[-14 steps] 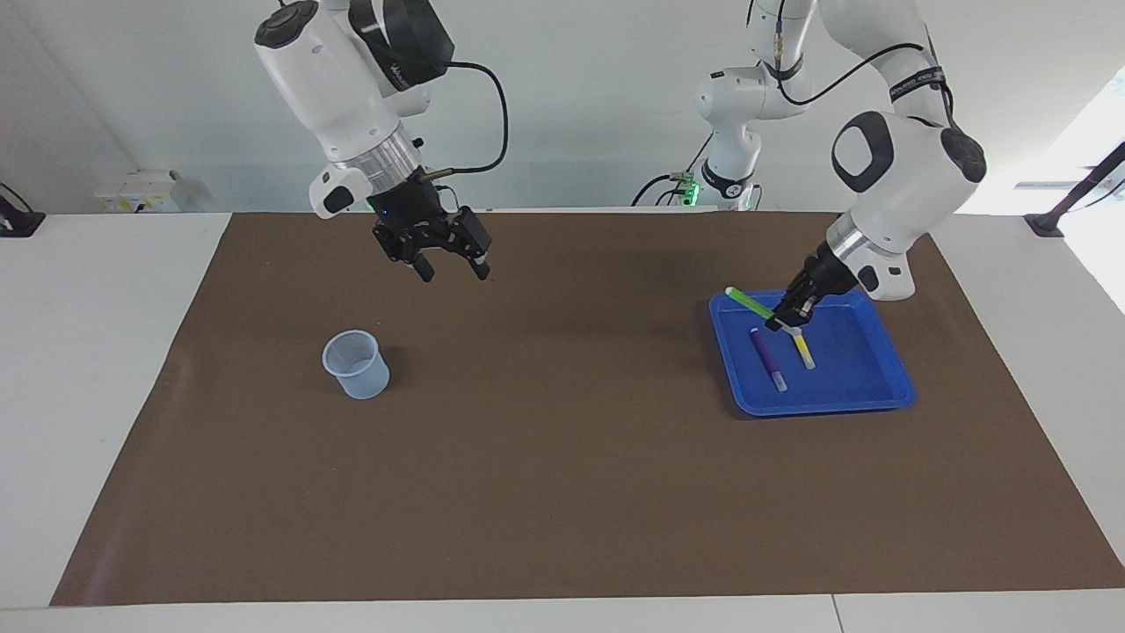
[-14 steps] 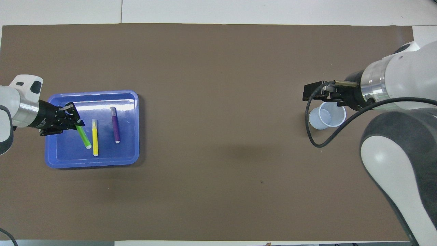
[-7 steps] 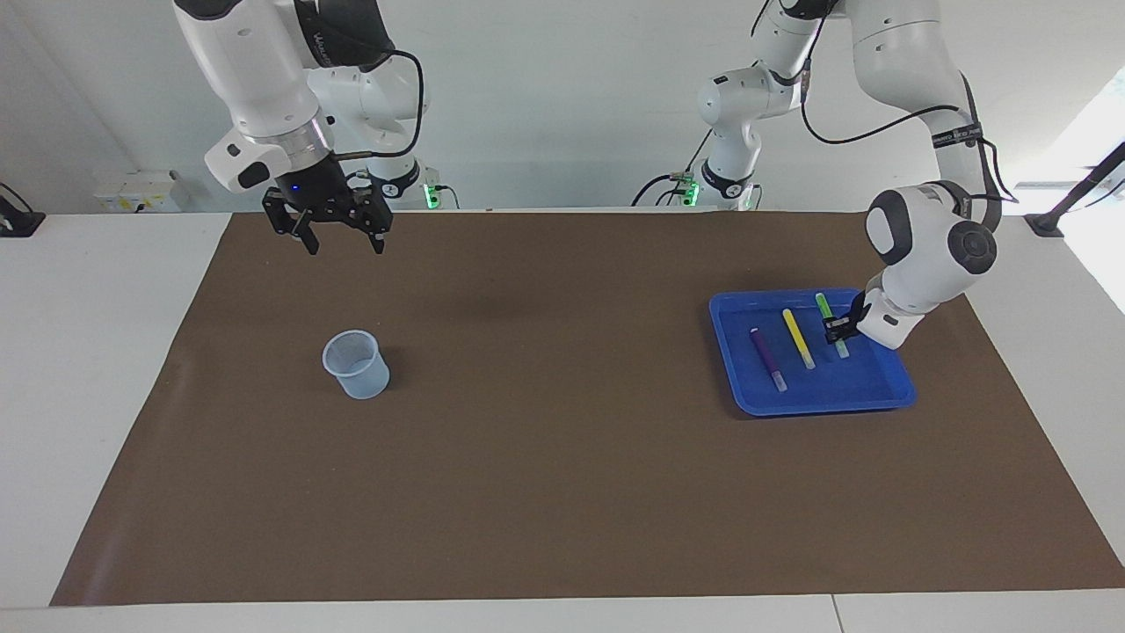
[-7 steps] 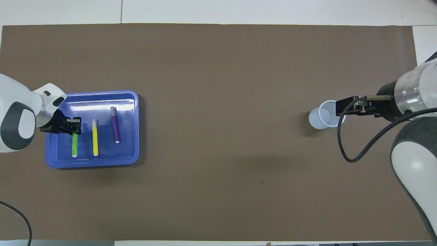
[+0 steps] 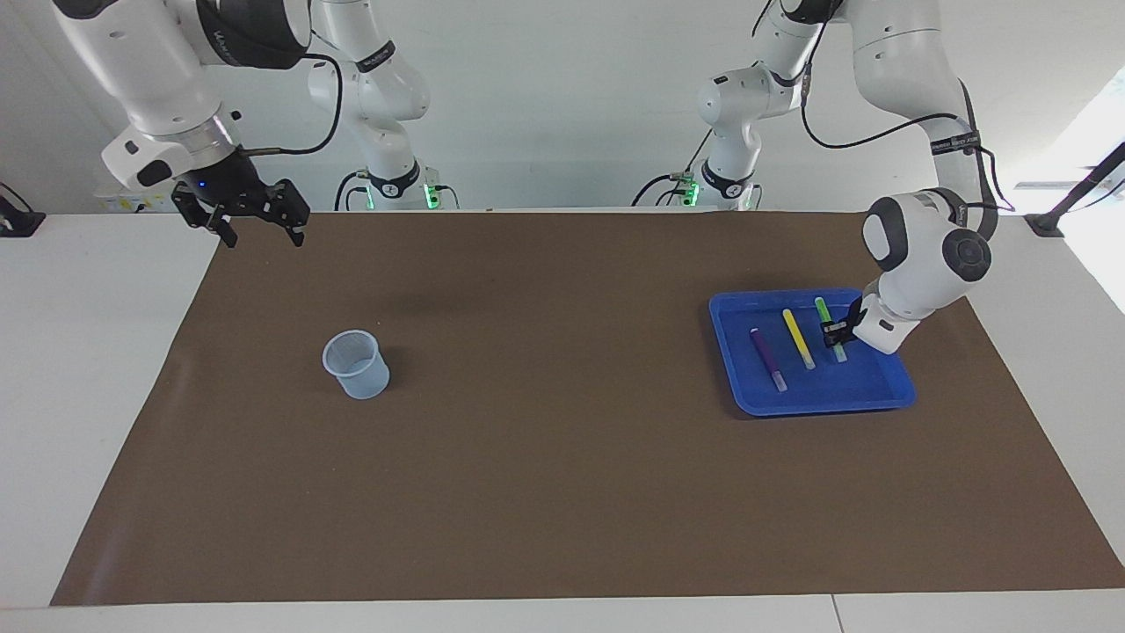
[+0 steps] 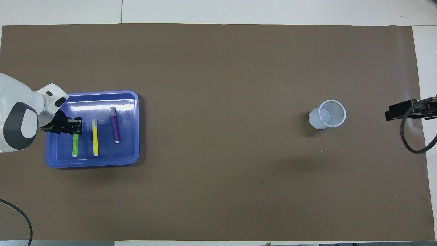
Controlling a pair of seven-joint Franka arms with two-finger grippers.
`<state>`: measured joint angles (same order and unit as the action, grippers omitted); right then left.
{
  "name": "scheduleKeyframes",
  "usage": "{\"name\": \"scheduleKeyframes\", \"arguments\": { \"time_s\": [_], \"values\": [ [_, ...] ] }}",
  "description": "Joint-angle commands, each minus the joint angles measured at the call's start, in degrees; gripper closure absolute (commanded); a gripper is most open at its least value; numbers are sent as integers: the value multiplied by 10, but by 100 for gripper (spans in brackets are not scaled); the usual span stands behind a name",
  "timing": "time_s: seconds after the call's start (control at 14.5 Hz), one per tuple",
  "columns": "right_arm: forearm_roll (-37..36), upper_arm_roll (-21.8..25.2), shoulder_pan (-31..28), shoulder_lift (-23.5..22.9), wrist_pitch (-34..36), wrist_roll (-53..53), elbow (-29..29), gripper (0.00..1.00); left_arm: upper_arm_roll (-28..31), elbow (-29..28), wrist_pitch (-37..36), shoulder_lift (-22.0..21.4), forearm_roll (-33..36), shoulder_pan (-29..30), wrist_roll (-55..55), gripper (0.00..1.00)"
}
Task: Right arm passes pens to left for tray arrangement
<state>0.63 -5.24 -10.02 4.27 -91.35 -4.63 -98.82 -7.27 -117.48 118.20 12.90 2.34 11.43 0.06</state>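
Since the earlier frames, the right gripper (image 5: 261, 234) had withdrawn from over the middle of the brown mat (image 5: 562, 457) to the mat's edge at the right arm's end of the table, and the green pen (image 5: 828, 325), formerly held tilted across the tray rim, had been brought down level into the tray (image 5: 817, 400).

The left gripper (image 5: 833, 334) was closed on the green pen, low inside the tray. The pen lay parallel to the yellow pen (image 5: 798, 338), which lay just beside the gripper toward the right arm's end; the purple pen (image 5: 767, 359) lay one place further that way. All three pens lay apart from one another, whitish ends pointing away from the robots. The tray rim toward the left arm's end stood close beside the gripper and under the wrist; toward the purple pen and the farther rim, bare tray floor remained.

The right gripper hung with its fingers spread wide and held nothing. It was raised over the mat's edge near the white table surface (image 5: 97, 352). The clear cup (image 5: 356, 364) stood upright on the mat, well apart from this gripper and about as far from the robots as it. Between the cup and the tray the mat carried only bare surface.
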Motion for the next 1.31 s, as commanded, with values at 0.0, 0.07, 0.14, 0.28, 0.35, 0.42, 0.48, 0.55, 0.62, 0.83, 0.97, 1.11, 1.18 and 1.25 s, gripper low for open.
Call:
{"name": "scheduleKeyframes", "arguments": {
  "time_s": [0.0, 0.07, 0.14, 0.28, 0.35, 0.42, 0.48, 0.55, 0.62, 0.83, 0.97, 1.11, 1.18, 1.25],
  "values": [
    [-27, 1, 30, -23, 40, -1, 47, 0, 2, 2, 4, 4, 12, 0, 9, 19],
    [-32, 1, 36, -27, 65, 0, 75, 0, 2, 5, -1, 4, 12, 0, 9, 0],
    [-32, 1, 37, -25, 82, 0, 81, 0, 2, 8, -6, 4, 12, -3, 9, 0],
    [-32, 6, 47, -14, 88, 0, 76, 0, 2, 20, -23, 3, 12, -4, 9, 0],
    [-32, 18, 57, -13, 86, 1, 71, 0, 1, 30, -35, 3, 12, -7, 9, 0],
    [-28, 28, 60, -13, 86, 3, 71, 0, 0, 43, -48, 1, 12, -10, 9, 0],
    [-27, 29, 61, -12, 88, 6, 70, 0, -3, 62, -73, -1, 10, -12, 8, 0],
    [-24, 30, 60, -10, 87, 4, 68, 0, -4, 86, -102, -2, 9, -17, 6, 0],
    [-22, 34, 59, -9, 81, -3, 63, 0, -4, 111, -130, -3, 6, -34, 1, 0],
    [-20, 49, 58, -3, 65, -13, 47, 0, -6, 158, -191, -28, -3, -54, -5, 0],
    [-19, 58, 55, 14, 23, -24, 8, 0, -7, 178, -220, -53, -15, -79, -34, 0],
    [-20, 52, 54, 5, 48, -24, 36, 0, -7, 181, -237, -93, -15, -101, -94, 0],
    [-20, 52, 54, 2, 50, -25, 39, 0, -7, 180, -249, -111, -15, -105, -96, 0],
    [-19, 55, 54, 3, 48, -26, 35, 0, -8, 180, -269, -131, -15, -108, -96, 0]
  ]
}}
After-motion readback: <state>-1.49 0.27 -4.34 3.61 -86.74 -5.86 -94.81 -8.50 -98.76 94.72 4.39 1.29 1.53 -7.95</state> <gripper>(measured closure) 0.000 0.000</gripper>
